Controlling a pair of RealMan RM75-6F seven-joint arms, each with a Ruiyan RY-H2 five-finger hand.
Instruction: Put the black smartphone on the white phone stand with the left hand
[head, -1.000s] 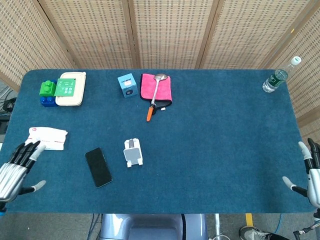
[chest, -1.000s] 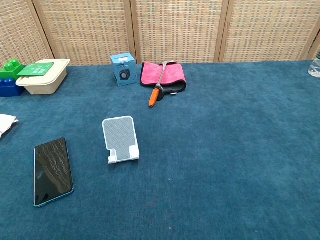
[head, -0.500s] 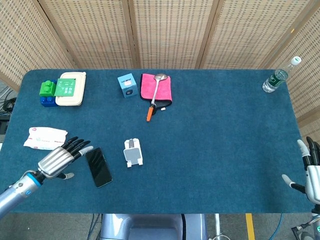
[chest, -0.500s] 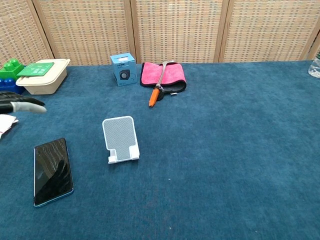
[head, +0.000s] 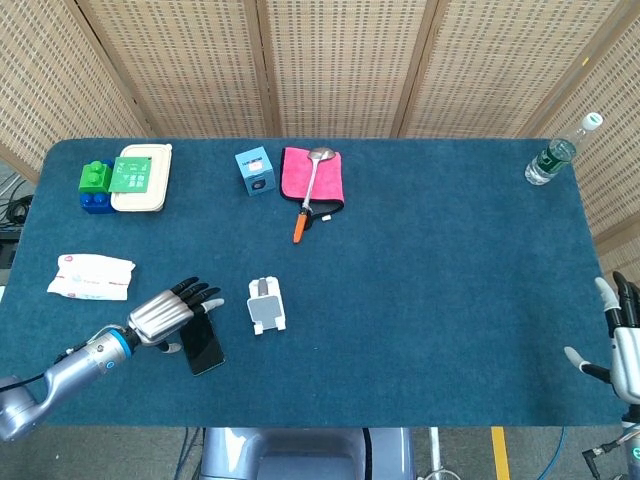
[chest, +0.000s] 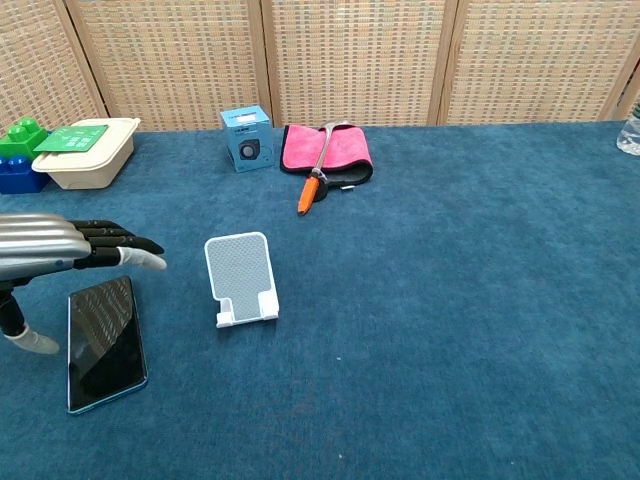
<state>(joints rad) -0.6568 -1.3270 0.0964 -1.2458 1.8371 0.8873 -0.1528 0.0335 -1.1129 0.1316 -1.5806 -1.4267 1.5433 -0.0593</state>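
The black smartphone (head: 203, 345) (chest: 103, 343) lies flat on the blue table near its front left. To its right the white phone stand (head: 265, 304) (chest: 241, 278) stands upright with nothing on it. My left hand (head: 172, 309) (chest: 60, 249) hovers over the phone's far end, fingers stretched out flat toward the stand, holding nothing. Part of the phone is hidden under the hand in the head view. My right hand (head: 622, 340) hangs off the table's right front corner, fingers apart, holding nothing.
A white wipes pack (head: 93, 277) lies left of the hand. At the back stand green and blue blocks (head: 96, 185), a cream box (head: 140, 177), a blue cube (head: 255, 170), and a pink cloth (head: 312, 176) with a spoon. A water bottle (head: 556, 153) stands far right.
My left hand has swept in from the table's left front edge to the right and now hovers over the phone. The phone, the stand and my right hand have stayed put.
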